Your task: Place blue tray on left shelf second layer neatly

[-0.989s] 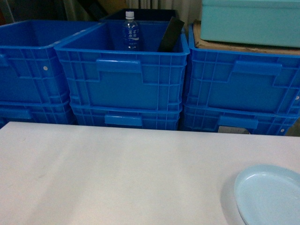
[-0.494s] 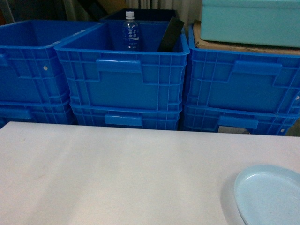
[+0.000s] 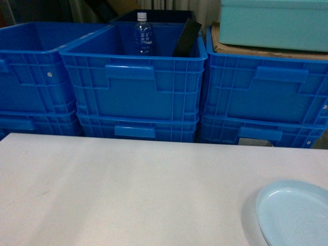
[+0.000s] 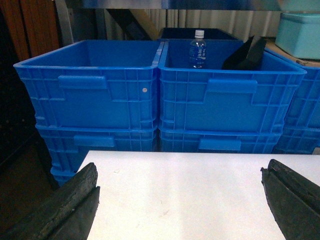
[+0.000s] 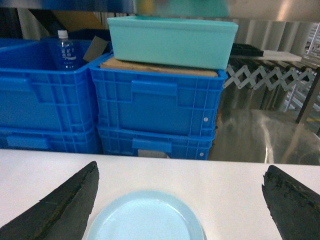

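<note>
The blue tray point(image 3: 294, 212), a pale round dish with a raised rim, lies flat on the white table point(image 3: 128, 189) at the near right corner, cut off by the frame edge. The right wrist view has the tray point(image 5: 147, 217) low and left of centre. My right gripper point(image 5: 181, 167) hangs open above and on the near side of it, its left finger point(image 5: 65, 205) over the tray's left rim and nothing held. Over bare table further left, my left gripper point(image 4: 179, 170) is open and empty. No shelf shows; I cannot make out the left shelf second layer.
Stacked deep-blue crates point(image 3: 136, 87) line the far side of the table. One holds a water bottle point(image 3: 143, 35) and a black object point(image 3: 187, 38). A turquoise box point(image 3: 274, 25) sits on cardboard atop the right stack. Shiny steel surfaces and a folding lattice point(image 5: 265, 77) are at the far right.
</note>
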Robot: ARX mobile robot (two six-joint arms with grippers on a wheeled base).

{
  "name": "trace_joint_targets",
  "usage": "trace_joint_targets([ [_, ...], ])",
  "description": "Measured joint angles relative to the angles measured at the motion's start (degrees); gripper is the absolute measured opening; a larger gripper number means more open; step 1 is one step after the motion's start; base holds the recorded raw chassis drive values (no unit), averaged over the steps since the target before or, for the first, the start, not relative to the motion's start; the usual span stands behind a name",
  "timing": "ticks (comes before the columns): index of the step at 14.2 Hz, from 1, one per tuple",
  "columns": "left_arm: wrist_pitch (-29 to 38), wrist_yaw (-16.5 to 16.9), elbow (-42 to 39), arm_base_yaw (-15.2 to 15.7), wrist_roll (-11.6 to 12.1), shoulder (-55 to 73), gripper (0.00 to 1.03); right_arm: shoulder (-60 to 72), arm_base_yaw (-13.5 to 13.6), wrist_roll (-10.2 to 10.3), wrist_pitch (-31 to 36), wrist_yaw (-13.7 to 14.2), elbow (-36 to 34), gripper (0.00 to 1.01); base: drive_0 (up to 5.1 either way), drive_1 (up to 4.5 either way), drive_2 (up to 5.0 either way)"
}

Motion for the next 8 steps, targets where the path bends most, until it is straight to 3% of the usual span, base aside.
trace_joint_targets([
  [3, 0.00, 0.00, 0.00, 0.00, 0.00, 0.00, 0.98, 10.43, 0.85, 0.83, 12.85, 0.90, -0.22, 0.98, 0.0, 0.00, 0.0],
  [4, -0.02, -0.02, 0.00, 0.00, -0.02, 0.00, 0.98, 12.61, 0.28, 1.09, 13.70, 0.31, -0.28, 0.98, 0.0, 0.00, 0.0],
  [5, -0.02, 0.00, 0.00, 0.00, 0.00, 0.00, 0.98, 13.99, -2.78, 1.09, 16.87, -3.08, -0.15, 0.98, 0.0, 0.00, 0.0],
  [6, 0.00, 0.00, 0.00, 0.00, 0.00, 0.00, 0.98, 23.54, -6.58, 1.05, 20.33, -8.46, 0.48, 0.98, 0.0, 0.00, 0.0],
  [8, 0.02, 0.00, 0.00, 0.00, -0.02, 0.00, 0.98, 35.93, -7.15, -0.57, 26.49, -12.46, 5.16, 0.98, 0.0, 0.00, 0.0],
])
